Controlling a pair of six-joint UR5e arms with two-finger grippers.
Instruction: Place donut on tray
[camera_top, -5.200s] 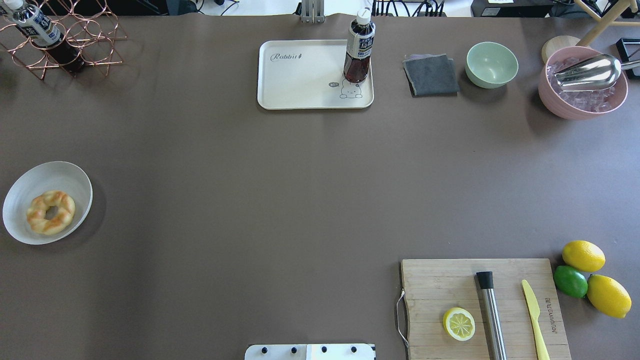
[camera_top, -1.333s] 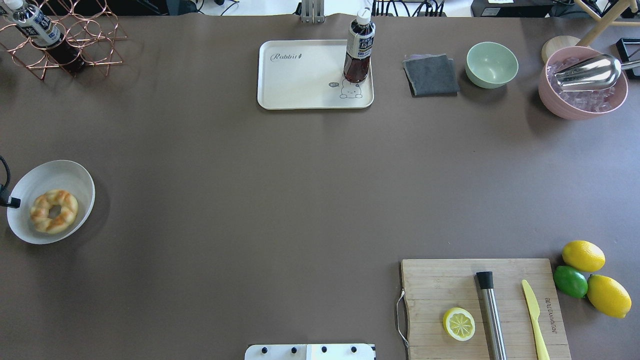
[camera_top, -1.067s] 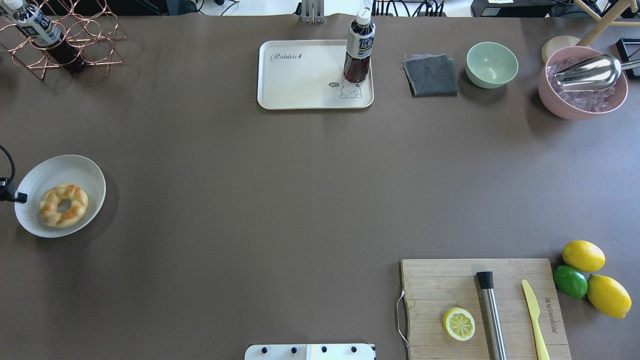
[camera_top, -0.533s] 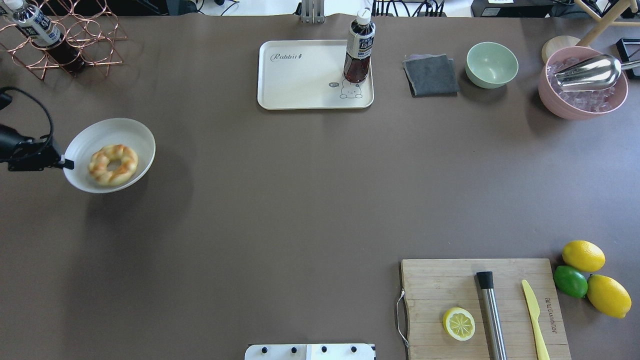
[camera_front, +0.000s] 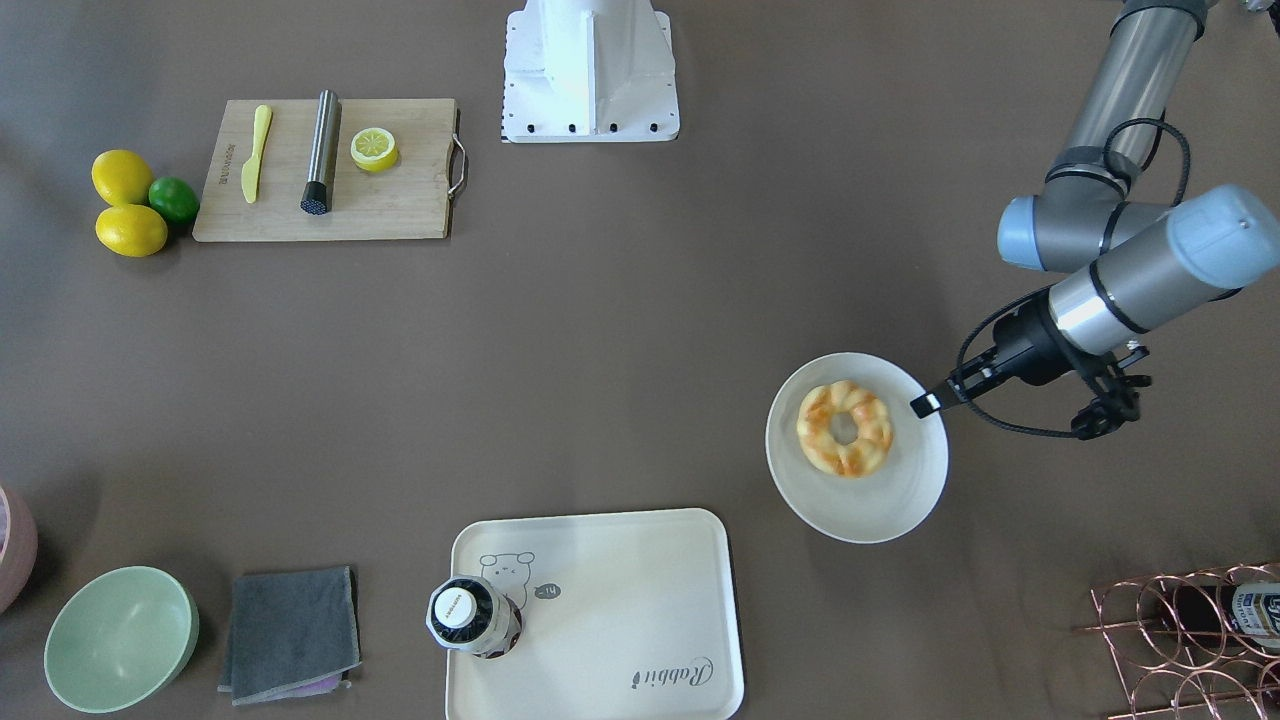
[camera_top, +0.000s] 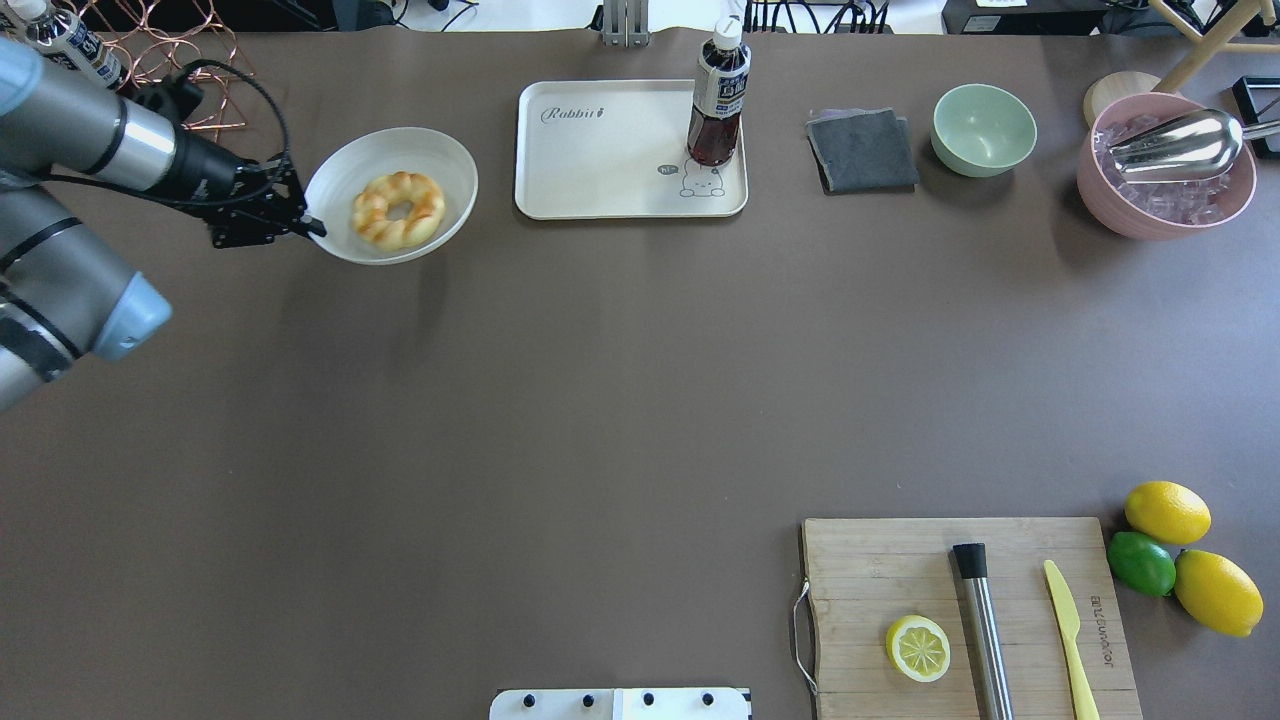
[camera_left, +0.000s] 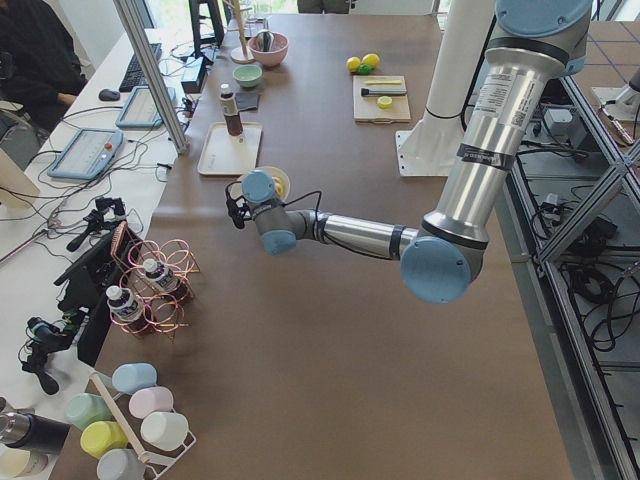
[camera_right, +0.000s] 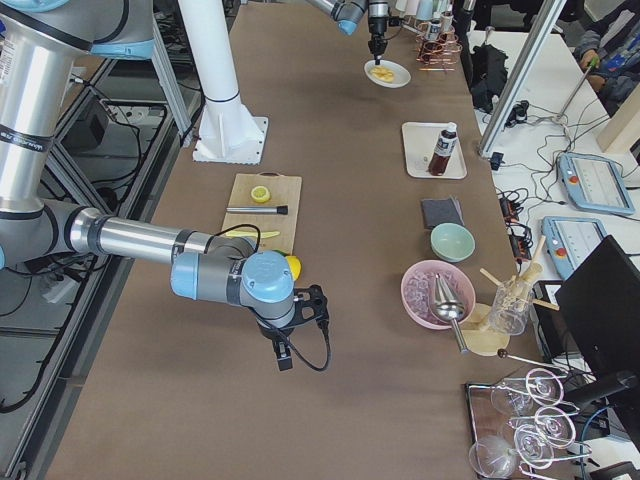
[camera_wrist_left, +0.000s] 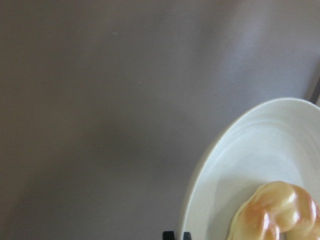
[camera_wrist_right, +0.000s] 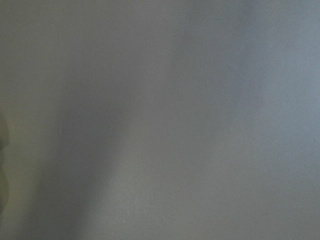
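The donut (camera_top: 398, 209) is a golden twisted ring lying in a round white plate (camera_top: 440, 150). My left gripper (camera_top: 312, 228) is shut on the plate's left rim and holds it above the table, just left of the cream tray (camera_top: 600, 160). The front-facing view shows the same: gripper (camera_front: 925, 403), donut (camera_front: 844, 427), plate (camera_front: 870, 505), tray (camera_front: 620, 600). The left wrist view shows the plate rim (camera_wrist_left: 210, 165) and part of the donut (camera_wrist_left: 280, 212). My right gripper (camera_right: 283, 357) hangs low near the cutting board; I cannot tell whether it is open or shut.
A dark bottle (camera_top: 717, 100) stands on the tray's right side by the bear drawing. A copper wire rack (camera_top: 190, 70) with a bottle sits behind my left arm. A grey cloth (camera_top: 862, 150), green bowl (camera_top: 984, 128) and pink ice bowl (camera_top: 1165, 190) lie right of the tray.
My left arm has come into view and carried the plate with the donut from the table's left edge forward and rightward, up to the tray's left side.
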